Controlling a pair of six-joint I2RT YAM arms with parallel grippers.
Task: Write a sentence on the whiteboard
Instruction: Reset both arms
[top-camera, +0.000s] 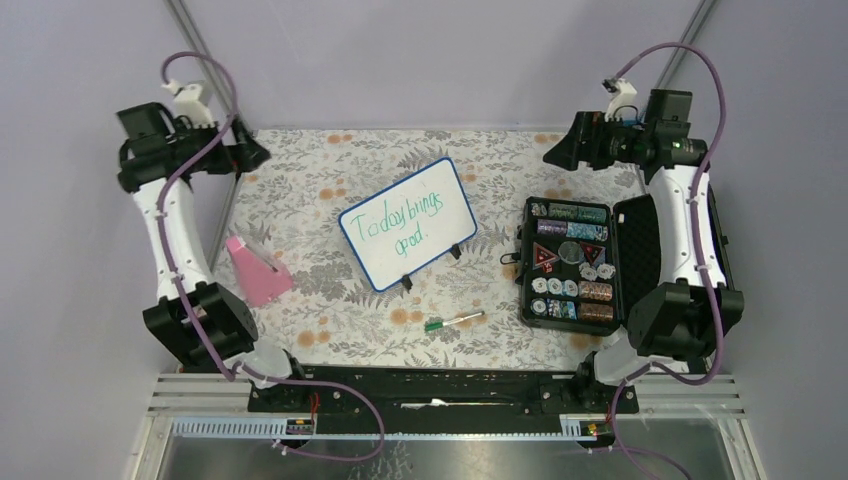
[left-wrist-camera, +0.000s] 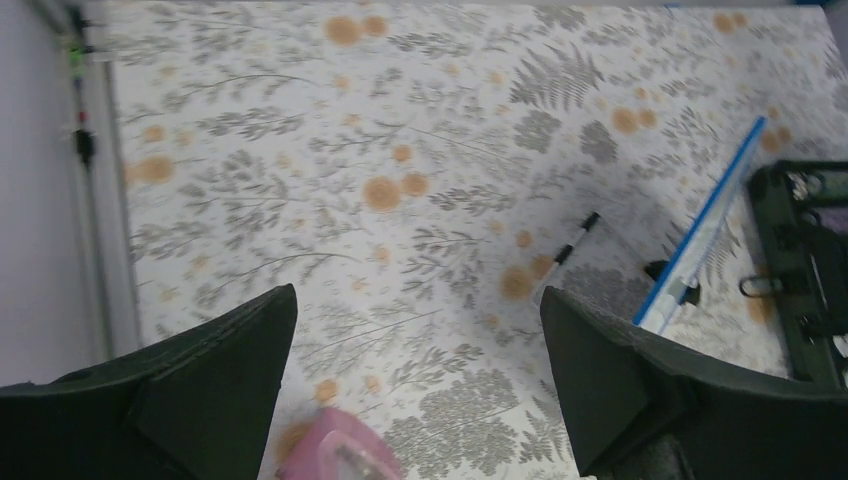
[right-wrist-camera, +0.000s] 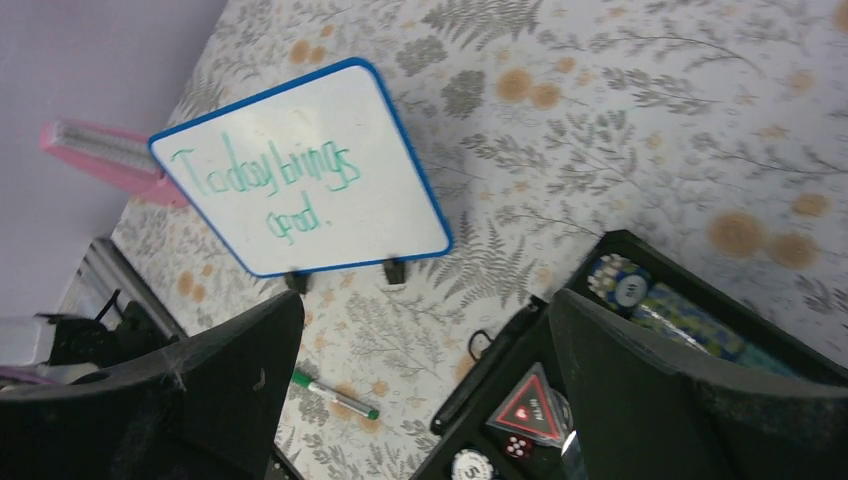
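Nearest, across the bottom of the overhead view: black metal mounting rail carrying both arm bases. At far left, white-and-black left arm folded up over the back corner, left jaws spread wide and gripping nothing, floral-patterned desk and a bit of pink plastic between them in the wrist view. Next, pink wedge-shaped plastic object beside that arm's lower link. At centre, small glossy whiteboard with thin blue frame, propped on two black feet, turned at a slight angle, apart from everything else. Across it, the green handwritten sentence in two lines, roughly "Today brings good." Just in front, slim white marker with a green end, flat on the desk, touching nothing. Further right, open black foam-lined case of poker chips. At far right, right arm, right jaws likewise wide and empty.

Writing apparently complete, so probably a matter of parking. Keep both arms high and well wide of the board. Avoid brushing fresh ink or nudging the feet. Leave the marker alone.
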